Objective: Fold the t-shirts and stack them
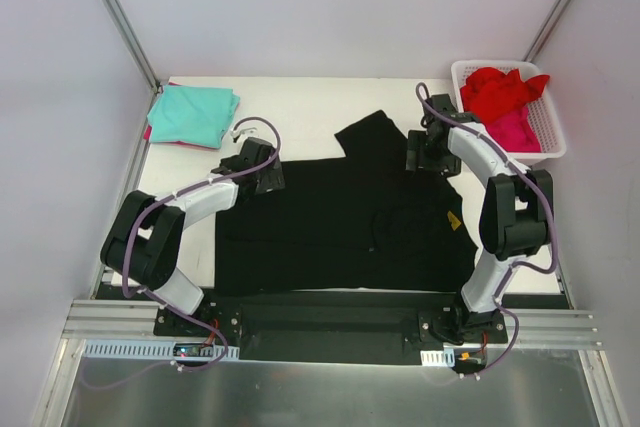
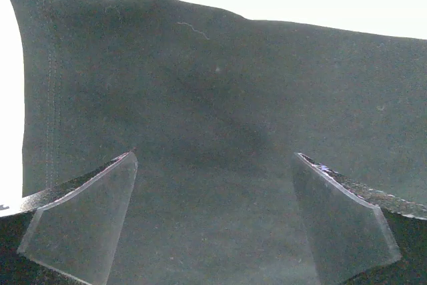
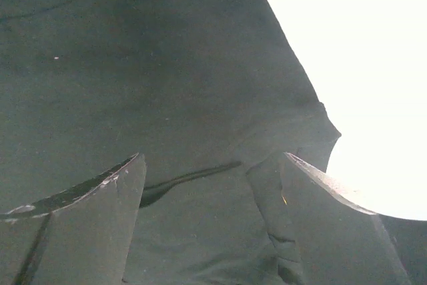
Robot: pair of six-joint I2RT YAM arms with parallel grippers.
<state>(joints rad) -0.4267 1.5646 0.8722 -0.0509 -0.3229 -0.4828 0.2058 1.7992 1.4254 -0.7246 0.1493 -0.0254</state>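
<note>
Large black t-shirt point(image 1: 350, 217) spread mostly flat across the middle of the white surface point(image 1: 300, 107), one flap jutting toward the far edge. Left pincer point(image 1: 262, 172) low over the shirt's far left corner, jaws wide apart, nothing between them; in the left wrist view, only smooth black cloth and a stitched hem line beneath. Right pincer point(image 1: 425, 152) over the shirt's far right part, just beside the flap, jaws likewise spread wide and gripping nothing; in the right wrist view, a crease in the black cloth below the jaws and the shirt's curved edge against bright white. Contact with the cloth impossible to judge for either pincer. Folded teal t-shirt point(image 1: 193, 114) at the far left corner of the surface, well apart from the black one, a sliver of pink cloth point(image 1: 150, 134) showing under its left edge. White slotted basket point(image 1: 555, 132) at the far right corner, holding a crumpled red t-shirt point(image 1: 500, 92) toward the back and a pink t-shirt point(image 1: 515, 132) nearer the front.
</note>
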